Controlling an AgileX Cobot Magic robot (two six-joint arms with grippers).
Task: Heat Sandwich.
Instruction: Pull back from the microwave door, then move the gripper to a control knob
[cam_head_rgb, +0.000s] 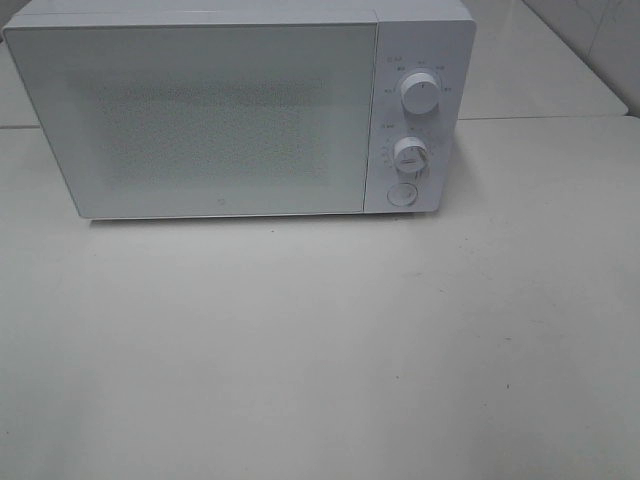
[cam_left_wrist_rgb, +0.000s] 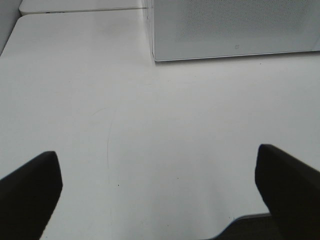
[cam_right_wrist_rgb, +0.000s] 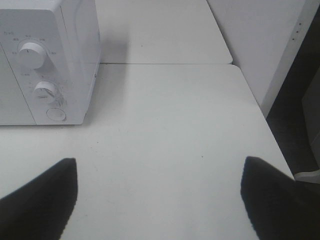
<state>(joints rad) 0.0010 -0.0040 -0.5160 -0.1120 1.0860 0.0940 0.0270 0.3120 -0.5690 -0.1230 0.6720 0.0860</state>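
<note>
Microwave (cam_head_rgb: 240, 110): one, shut, bearing two knobs (cam_head_rgb: 421, 93) and one round button (cam_head_rgb: 401, 194).

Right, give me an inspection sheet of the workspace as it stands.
Surface: white table, nothing on it in front of the microwave; a faint curved scuff shows in the left wrist view.
Job's things: microwave at the back of the table, door shut; upper knob, lower knob and round button on its right panel; sandwich not in view.
Clutter: nothing seen.
Grippers: left gripper open and empty over the table; right gripper open and empty.
Cables: nothing seen.
Surroundings: second white table behind; wall to the right.
</note>
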